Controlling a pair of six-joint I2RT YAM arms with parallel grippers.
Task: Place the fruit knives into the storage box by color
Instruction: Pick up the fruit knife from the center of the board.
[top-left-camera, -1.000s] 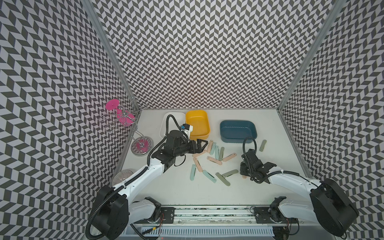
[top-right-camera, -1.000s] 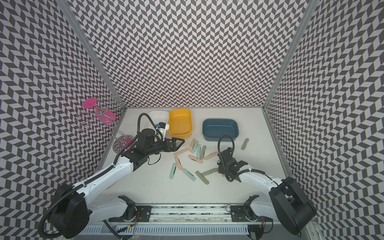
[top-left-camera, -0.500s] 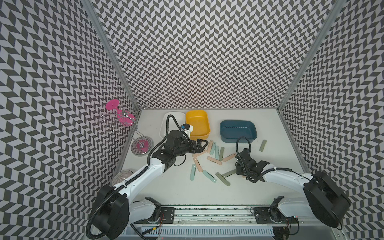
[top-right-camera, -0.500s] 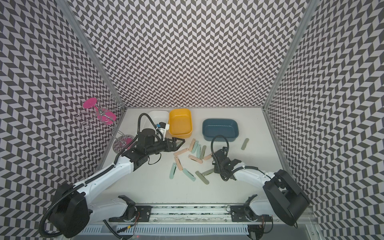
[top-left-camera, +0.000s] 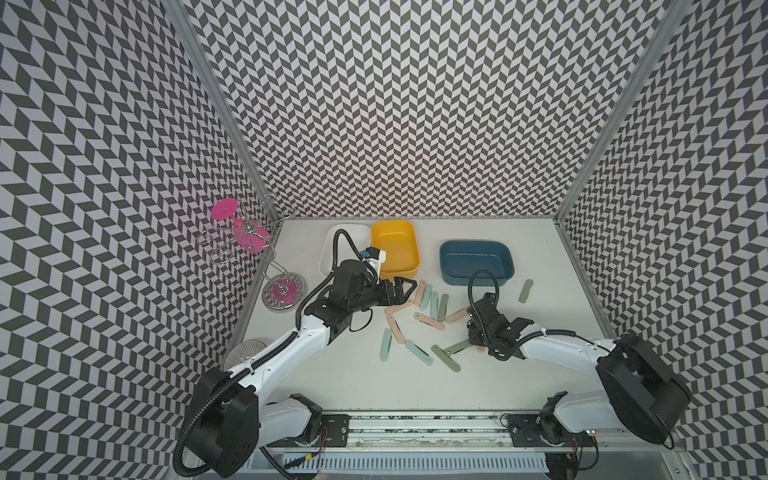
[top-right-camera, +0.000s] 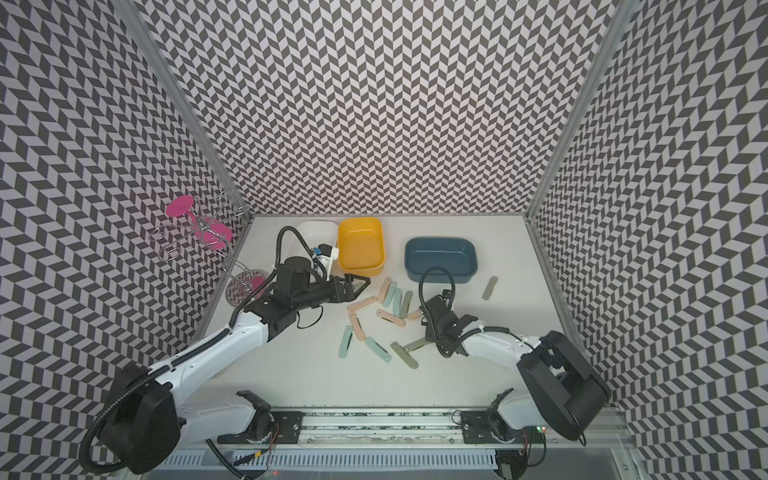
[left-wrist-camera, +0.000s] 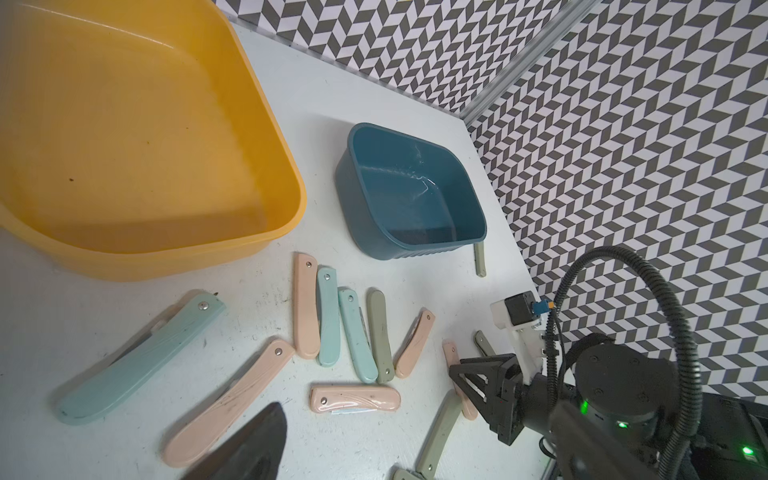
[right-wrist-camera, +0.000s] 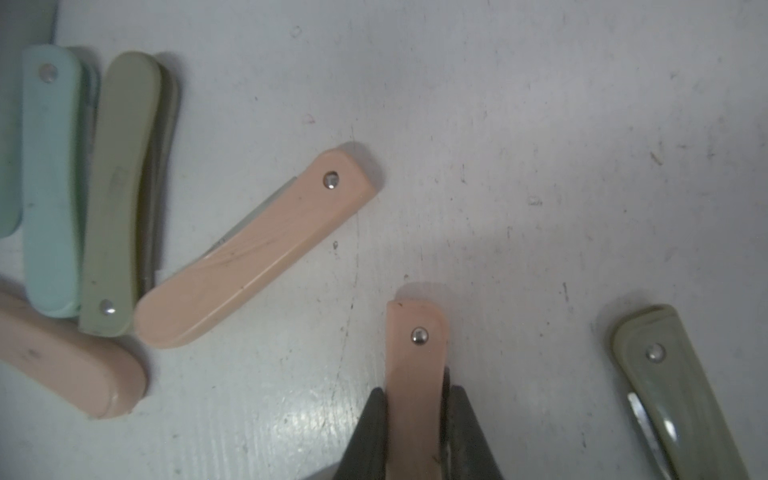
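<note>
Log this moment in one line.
right end effector: shut on peach-pink folded plastic knife | left end effector: open, empty | yellow plastic tub: empty

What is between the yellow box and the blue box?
Nothing: that strip of table is bare between the yellow box and blue box, seen in both top views.
</note>
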